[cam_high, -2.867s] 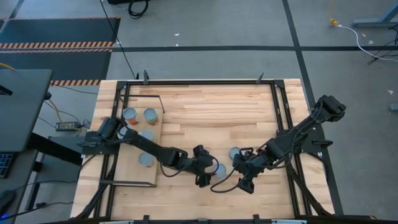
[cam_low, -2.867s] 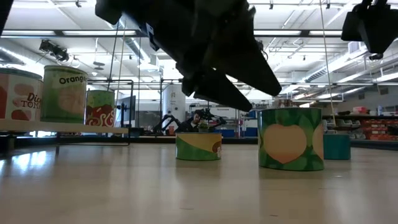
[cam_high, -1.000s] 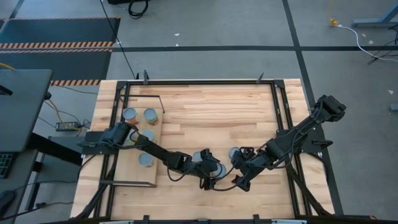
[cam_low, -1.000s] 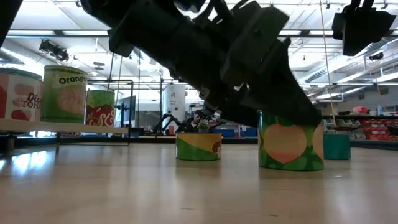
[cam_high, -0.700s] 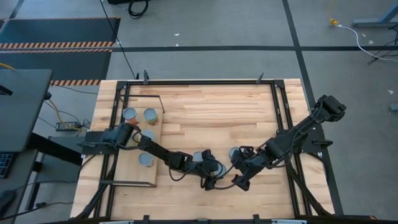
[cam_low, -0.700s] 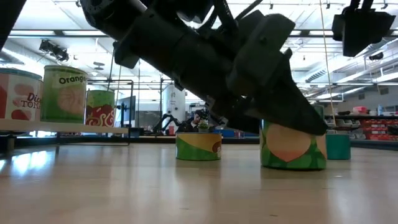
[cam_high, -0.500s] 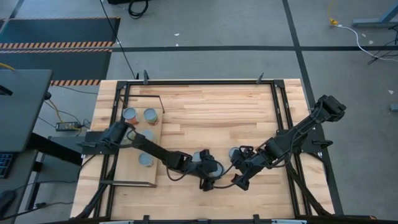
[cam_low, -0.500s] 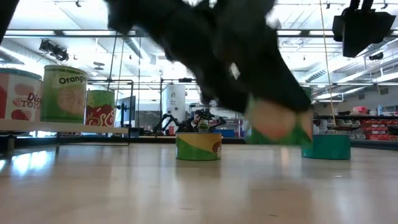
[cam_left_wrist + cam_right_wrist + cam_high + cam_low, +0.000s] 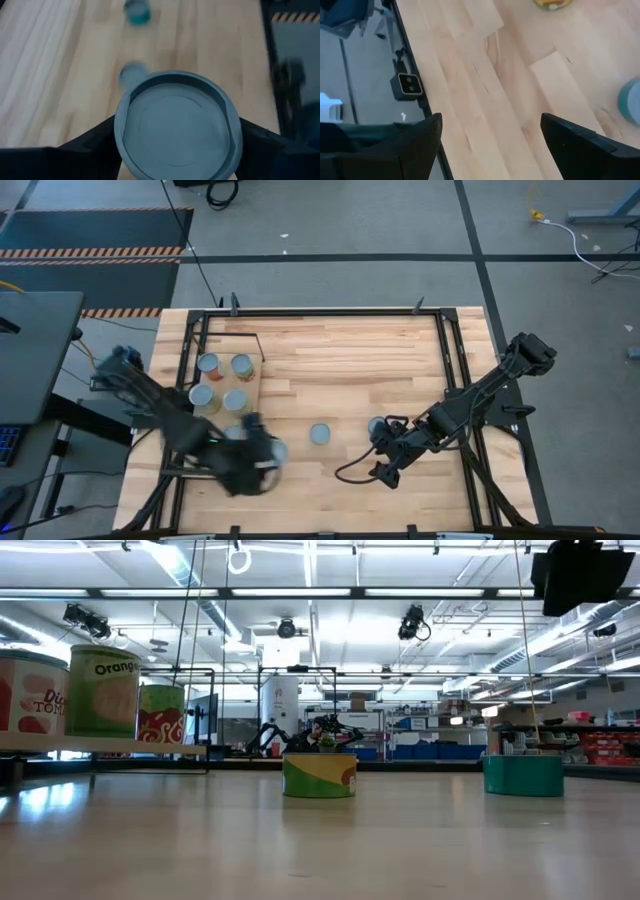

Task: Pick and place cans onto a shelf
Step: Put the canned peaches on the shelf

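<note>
My left gripper (image 9: 266, 456) is near the table's front left, beside the shelf (image 9: 222, 381), shut on a can (image 9: 177, 132) with a silvery-blue round top. Several cans (image 9: 208, 364) stand on the shelf and show at the left of the low view (image 9: 103, 690). One can (image 9: 319, 434) stands on the table's middle, yellow-green in the low view (image 9: 320, 775). A teal can (image 9: 378, 426) stands next to my right gripper (image 9: 385, 470), which hangs open over bare table (image 9: 490, 130). My left gripper pinches the can's round wall just below the top rim (image 9: 120, 135), one finger (image 9: 92, 147) on each of two opposite sides. The fingers come slanting down from above. The can is lifted clear of the table with its top up.
A black frame (image 9: 190, 340) runs round the tabletop. The low camera (image 9: 409, 85) sits at the near edge. Open wood lies between the shelf and the middle can.
My left gripper has lifted the green-labelled can off the table from beside the teal can. It has swung up and toward the table's left edge, to the shelf. The can has left the low view; the teal can stays put.
</note>
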